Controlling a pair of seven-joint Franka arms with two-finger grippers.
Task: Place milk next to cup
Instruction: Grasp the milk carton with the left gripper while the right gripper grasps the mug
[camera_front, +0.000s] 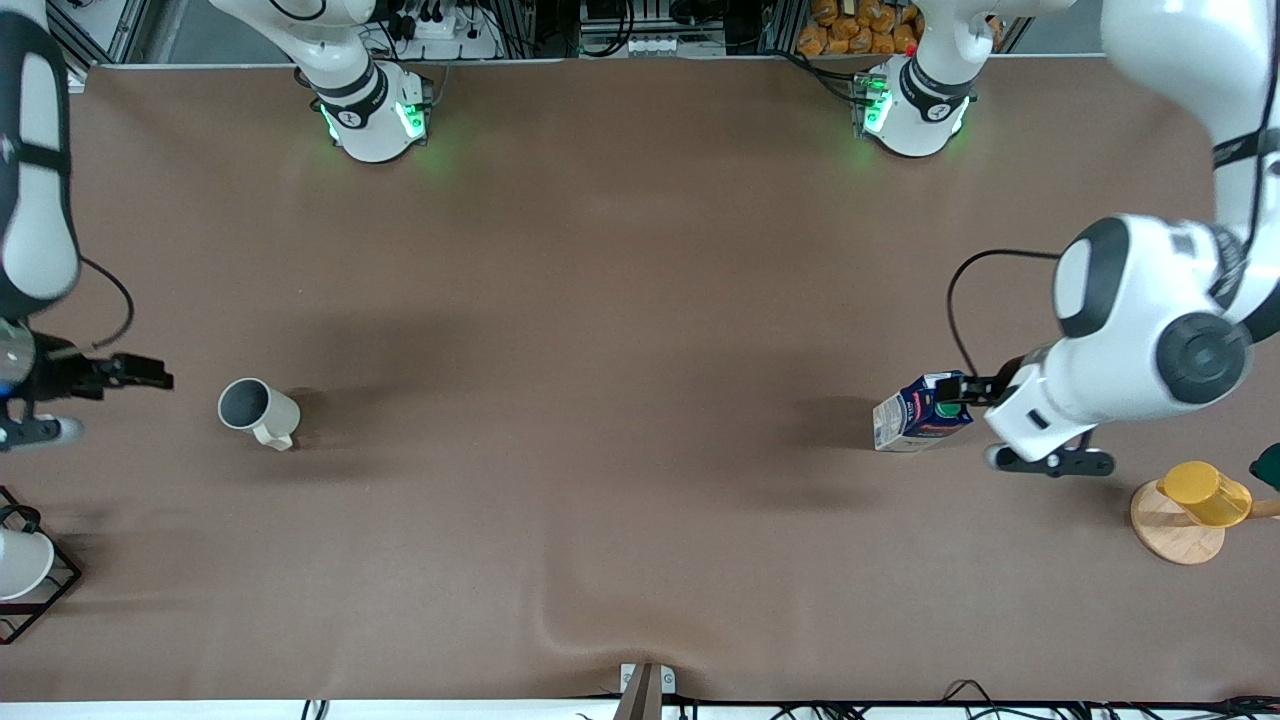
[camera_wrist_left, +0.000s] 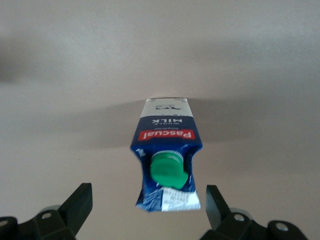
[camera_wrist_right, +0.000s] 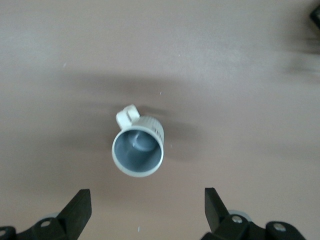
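The milk (camera_front: 922, 412), a dark blue carton with a green cap, stands upright on the brown table toward the left arm's end. In the left wrist view the milk (camera_wrist_left: 166, 150) shows its cap and red label. My left gripper (camera_front: 958, 390) is open at the carton's top. Its fingers (camera_wrist_left: 80, 202) stand wide above the gable and do not touch it. The cup (camera_front: 257, 412), a cream mug with a grey inside, stands toward the right arm's end and shows in the right wrist view (camera_wrist_right: 137, 150). My right gripper (camera_front: 140, 373) hovers open and empty beside the cup.
A yellow cup (camera_front: 1205, 493) on a wooden disc (camera_front: 1170, 535) stands near the left arm's end, nearer the front camera than the milk. A white cup (camera_front: 20, 565) in a black wire rack (camera_front: 55, 590) stands at the right arm's end.
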